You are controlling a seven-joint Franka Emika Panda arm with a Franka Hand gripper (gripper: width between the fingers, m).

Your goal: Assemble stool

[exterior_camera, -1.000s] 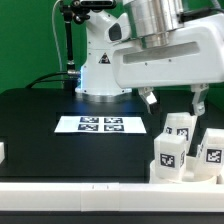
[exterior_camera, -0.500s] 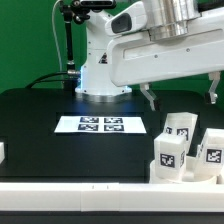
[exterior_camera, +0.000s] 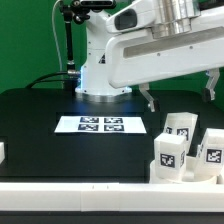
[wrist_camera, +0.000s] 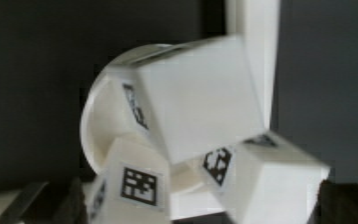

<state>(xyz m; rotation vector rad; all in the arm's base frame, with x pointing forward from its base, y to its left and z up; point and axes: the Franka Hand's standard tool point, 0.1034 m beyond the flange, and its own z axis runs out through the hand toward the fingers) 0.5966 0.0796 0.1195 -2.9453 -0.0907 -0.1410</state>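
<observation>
Three white stool legs with marker tags stand close together at the exterior view's right: one behind [exterior_camera: 178, 126], one in front [exterior_camera: 169, 153], one at the edge [exterior_camera: 211, 146]. My gripper [exterior_camera: 180, 92] hangs above them, open and empty, with its dark fingers [exterior_camera: 148, 98] spread wide. In the wrist view the legs [wrist_camera: 194, 100] fill the picture, several with their tags showing [wrist_camera: 137, 182]. The round white seat's rim [wrist_camera: 98, 108] curves behind them. The gripper [wrist_camera: 194, 208] is above the cluster and touches nothing.
The marker board [exterior_camera: 100, 124] lies in the middle of the black table. The robot base [exterior_camera: 100, 72] stands behind it. A white rail [exterior_camera: 80, 195] runs along the front edge. A small white piece [exterior_camera: 2, 152] sits at the exterior view's left edge.
The hand has risen and shifted toward the exterior view's right. One finger now shows near the right edge, farther from the other. The legs have not moved.
</observation>
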